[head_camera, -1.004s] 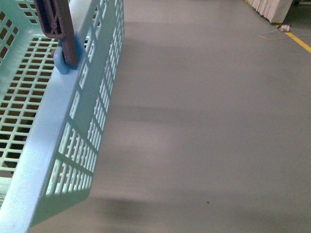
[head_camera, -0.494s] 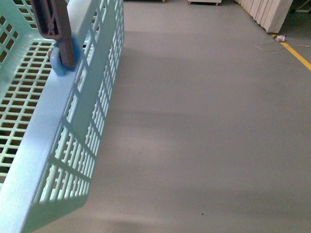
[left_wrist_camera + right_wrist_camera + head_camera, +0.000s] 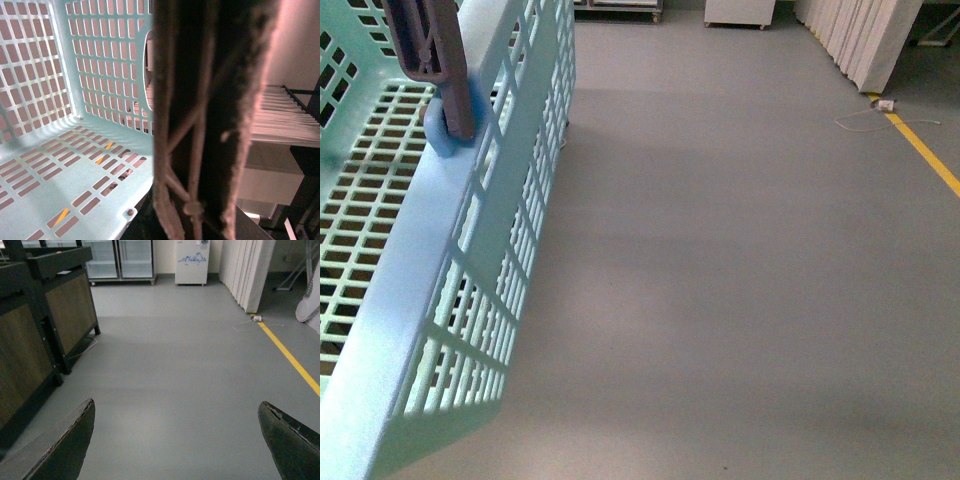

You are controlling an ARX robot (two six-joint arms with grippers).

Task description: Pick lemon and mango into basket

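The light aqua basket (image 3: 450, 260) hangs at the left of the front view, close to the camera, with its brown handle (image 3: 430, 50) up. In the left wrist view the basket's slotted inside (image 3: 55, 165) shows empty, and the brown handle (image 3: 200, 115) fills the middle, held in my left gripper, whose fingers are hidden behind it. My right gripper (image 3: 177, 440) is open and empty over bare grey floor, its two dark fingertips (image 3: 65, 450) wide apart. No lemon or mango shows in any view.
Grey floor (image 3: 740, 250) stretches ahead. A yellow floor line (image 3: 925, 150) and a loose cable run at the right. White panels (image 3: 860, 35) stand at the back right. The right wrist view shows a dark wooden stand (image 3: 40, 315) and glass-door fridges (image 3: 117, 260).
The front view has shifted: more of the far floor, the white panels and a cabinet now show. The basket stays at the left in the same hold.
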